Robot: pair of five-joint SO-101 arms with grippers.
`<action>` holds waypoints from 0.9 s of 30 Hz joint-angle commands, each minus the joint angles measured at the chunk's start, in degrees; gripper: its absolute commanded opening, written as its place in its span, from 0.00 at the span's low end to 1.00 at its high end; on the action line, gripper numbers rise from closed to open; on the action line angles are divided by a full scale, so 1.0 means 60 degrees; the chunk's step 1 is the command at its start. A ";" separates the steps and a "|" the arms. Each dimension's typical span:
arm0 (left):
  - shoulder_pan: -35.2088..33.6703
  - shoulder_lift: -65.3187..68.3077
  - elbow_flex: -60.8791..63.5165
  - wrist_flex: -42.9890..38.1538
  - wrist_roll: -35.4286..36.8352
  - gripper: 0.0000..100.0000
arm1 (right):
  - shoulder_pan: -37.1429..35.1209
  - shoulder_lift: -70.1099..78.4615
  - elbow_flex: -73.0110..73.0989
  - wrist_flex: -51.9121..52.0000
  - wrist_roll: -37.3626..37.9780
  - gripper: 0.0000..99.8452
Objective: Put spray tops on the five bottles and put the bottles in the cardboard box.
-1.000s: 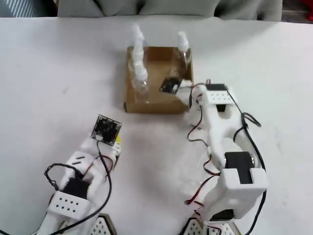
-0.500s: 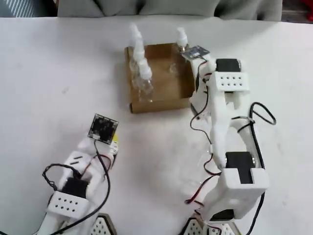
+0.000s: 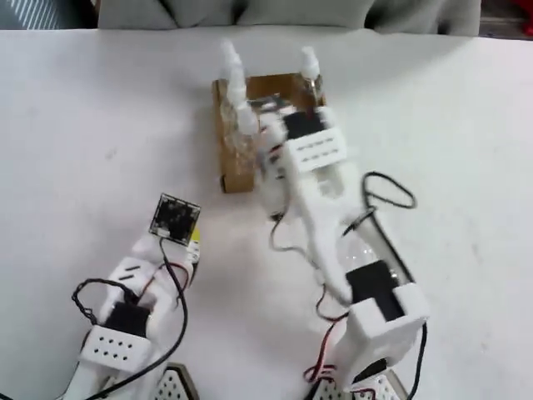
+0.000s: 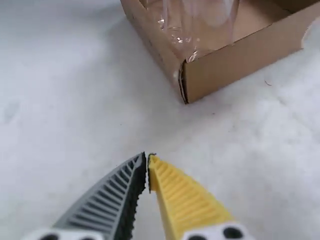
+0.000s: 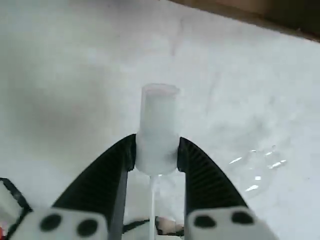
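My right gripper (image 5: 156, 150) is shut on a white spray top (image 5: 157, 127), whose thin tube hangs down between the black fingers. A clear bottle (image 5: 256, 167) shows faintly on the white surface beside it. In the high view the right arm (image 3: 306, 148) stretches over the cardboard box (image 3: 226, 158). Several clear bottles with white spray tops stand in the box, three along its left wall (image 3: 239, 87) and one at the far right corner (image 3: 310, 62). My left gripper (image 4: 148, 161) is shut with nothing in it, low over the table short of the box's near corner (image 4: 210, 75).
The white table (image 3: 100, 117) is bare to the left and right of the box. The left arm (image 3: 133, 292) lies at the near left. Red and black cables (image 3: 333, 296) trail along the right arm.
The right arm has swung from the box's right side leftward, and its wrist now covers the box's middle. The left arm has stayed where it was.
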State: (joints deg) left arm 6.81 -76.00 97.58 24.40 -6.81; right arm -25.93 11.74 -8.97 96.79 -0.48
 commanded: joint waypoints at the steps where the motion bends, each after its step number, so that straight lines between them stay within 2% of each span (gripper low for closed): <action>1: -0.0095 -0.0168 -0.0029 0.0044 -0.0044 0.02 | -0.1179 -0.0051 0.0234 -0.0037 -0.1333 0.02; 6: -0.0095 -0.0168 -0.0029 0.0044 -0.0044 0.02 | -0.2249 -0.0066 0.1729 -0.1985 -0.1436 0.02; 12: -0.0095 -0.0168 -0.0029 0.0044 -0.0044 0.02 | -0.2440 -0.0066 0.3238 -0.4418 -0.2095 0.02; 15: -0.0095 -0.0168 -0.0029 0.0044 -0.0044 0.02 | -0.2454 -0.0066 0.3326 -0.4564 -0.2095 0.05; 20: -0.0081 -0.0168 -0.0029 0.0044 -0.0029 0.02 | -0.2396 -0.0066 0.3326 -0.4432 -0.2125 0.20; 27: -0.0022 -0.0168 -0.0029 0.0044 -0.0015 0.02 | -0.2088 -0.0183 0.3062 -0.3949 -0.2095 0.21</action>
State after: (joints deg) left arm 6.64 -76.00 97.58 24.40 -6.81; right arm -40.00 11.74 11.16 70.51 -13.05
